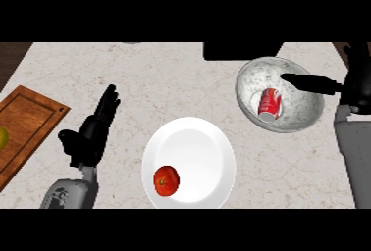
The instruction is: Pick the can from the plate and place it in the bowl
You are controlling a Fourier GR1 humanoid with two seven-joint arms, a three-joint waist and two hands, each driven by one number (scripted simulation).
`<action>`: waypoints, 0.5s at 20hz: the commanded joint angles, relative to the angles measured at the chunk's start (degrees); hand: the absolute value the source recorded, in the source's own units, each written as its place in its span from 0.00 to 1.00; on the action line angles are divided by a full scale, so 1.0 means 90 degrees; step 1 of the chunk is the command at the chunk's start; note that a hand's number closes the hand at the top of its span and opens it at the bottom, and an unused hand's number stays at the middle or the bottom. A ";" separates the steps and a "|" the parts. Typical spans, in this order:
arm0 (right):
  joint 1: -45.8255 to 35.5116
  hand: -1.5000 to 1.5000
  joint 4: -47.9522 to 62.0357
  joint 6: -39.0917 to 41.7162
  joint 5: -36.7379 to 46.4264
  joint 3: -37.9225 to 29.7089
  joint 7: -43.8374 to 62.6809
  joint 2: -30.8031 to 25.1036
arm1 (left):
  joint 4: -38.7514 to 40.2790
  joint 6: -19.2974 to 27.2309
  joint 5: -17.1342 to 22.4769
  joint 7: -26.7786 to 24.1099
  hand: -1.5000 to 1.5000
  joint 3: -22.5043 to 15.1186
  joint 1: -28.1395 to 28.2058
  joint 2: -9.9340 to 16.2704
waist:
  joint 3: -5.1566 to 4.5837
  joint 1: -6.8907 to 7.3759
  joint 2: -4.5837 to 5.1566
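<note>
A red can [270, 104] lies on its side inside the marbled grey bowl [308, 120] at the upper right. My right hand [353, 88] is at the bowl's right rim, one finger [310, 82] stretched straight over the bowl above the can, not touching it; the hand is open. The white plate [192, 147] in the middle holds only a red tomato [167, 180] near its lower left. My left hand [95, 128] rests open left of the plate, fingers pointing up.
A wooden cutting board [25, 127] lies at the left edge with a yellow-green fruit [3, 137] partly cut off by the view. A dark object [239, 50] sits at the counter's back edge above the bowl.
</note>
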 commanded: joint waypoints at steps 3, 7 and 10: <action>0.0955 0.00 -0.1287 0.0479 -0.0999 -0.0546 -0.0018 -0.0075 | -0.0671 -0.0098 0.0013 0.0284 0.50 -0.0044 0.0374 0.0094 | 0.0001 0.0027 -0.0005; 0.1575 0.00 -0.2075 0.1047 -0.1558 -0.0726 0.0039 -0.0192 | -0.0938 -0.0097 -0.0012 0.0478 0.50 -0.0087 0.0404 0.0044 | 0.0001 0.0034 0.0000; 0.2038 0.00 -0.2381 0.1175 -0.1810 -0.0803 -0.0340 -0.0031 | 0.0079 -0.0269 0.0071 -0.0347 0.50 0.0142 0.0334 0.0003 | -0.0001 0.0025 0.0014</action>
